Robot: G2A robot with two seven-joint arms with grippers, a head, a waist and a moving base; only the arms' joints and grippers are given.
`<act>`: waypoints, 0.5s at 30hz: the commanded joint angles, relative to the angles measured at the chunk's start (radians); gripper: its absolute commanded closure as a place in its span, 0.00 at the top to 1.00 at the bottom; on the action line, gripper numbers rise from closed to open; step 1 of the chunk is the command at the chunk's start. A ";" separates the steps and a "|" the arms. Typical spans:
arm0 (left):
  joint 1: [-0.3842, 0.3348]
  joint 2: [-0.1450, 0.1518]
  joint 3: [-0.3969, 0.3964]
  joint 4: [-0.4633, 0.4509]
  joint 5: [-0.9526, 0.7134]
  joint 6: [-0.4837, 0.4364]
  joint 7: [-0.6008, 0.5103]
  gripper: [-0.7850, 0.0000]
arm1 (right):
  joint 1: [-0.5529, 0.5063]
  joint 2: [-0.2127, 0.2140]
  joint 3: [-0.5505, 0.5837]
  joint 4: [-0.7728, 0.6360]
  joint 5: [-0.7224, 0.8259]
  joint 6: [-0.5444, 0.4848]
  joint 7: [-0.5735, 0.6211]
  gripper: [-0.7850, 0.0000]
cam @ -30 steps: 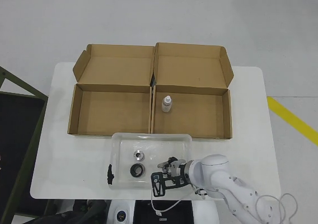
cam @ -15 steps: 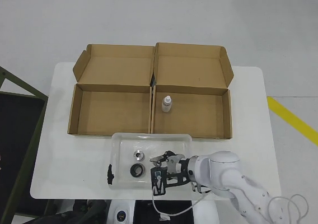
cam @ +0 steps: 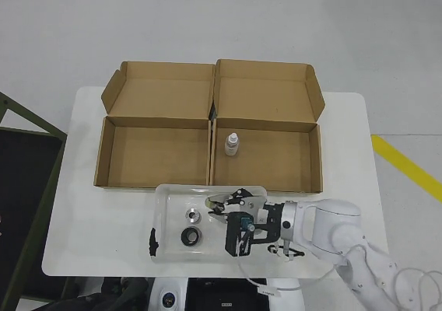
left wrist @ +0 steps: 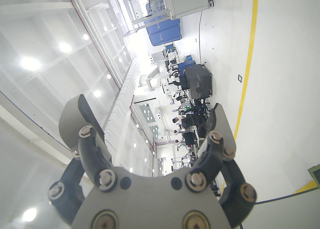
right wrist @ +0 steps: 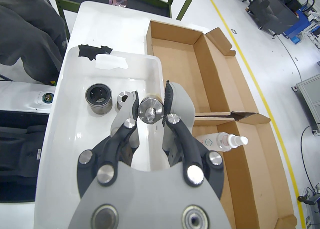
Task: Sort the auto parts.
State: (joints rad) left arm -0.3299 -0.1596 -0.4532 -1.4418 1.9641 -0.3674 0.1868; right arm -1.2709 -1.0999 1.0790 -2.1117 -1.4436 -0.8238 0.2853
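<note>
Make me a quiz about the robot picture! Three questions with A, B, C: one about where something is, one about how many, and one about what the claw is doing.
1. Where is the spray bottle?
A on the green shelf
B on the floor
C in a cardboard box

2. How many parts lie loose in the white tray?
A two
B none
C five

3. What is the right gripper doing?
A open and empty
B shut on a silver part
C squeezing the bottle

Answers:
1 C, the bottle stands on the box's floor.
2 A, a dark ring and a small silver piece sit there.
3 B, it pinches the part from both sides above the tray.
</note>
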 commanded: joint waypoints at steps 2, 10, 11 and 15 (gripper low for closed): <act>0.000 0.000 0.000 0.000 0.000 0.000 0.000 1.00 | 0.003 0.002 0.027 0.007 0.037 0.009 -0.023 0.00; 0.000 0.000 0.000 0.000 0.000 0.000 0.000 1.00 | 0.010 0.009 0.103 0.016 0.110 0.024 -0.055 0.00; 0.000 0.000 0.000 0.000 0.000 0.000 0.000 1.00 | 0.010 0.010 0.110 0.018 0.118 0.024 -0.058 0.00; 0.000 0.000 0.000 0.000 0.000 0.000 0.000 1.00 | 0.010 0.011 0.131 0.042 0.182 0.028 -0.083 0.00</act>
State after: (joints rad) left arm -0.3299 -0.1596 -0.4532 -1.4418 1.9641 -0.3674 0.1868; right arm -1.2599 -1.0889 1.2061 -2.0782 -1.2897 -0.7966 0.2125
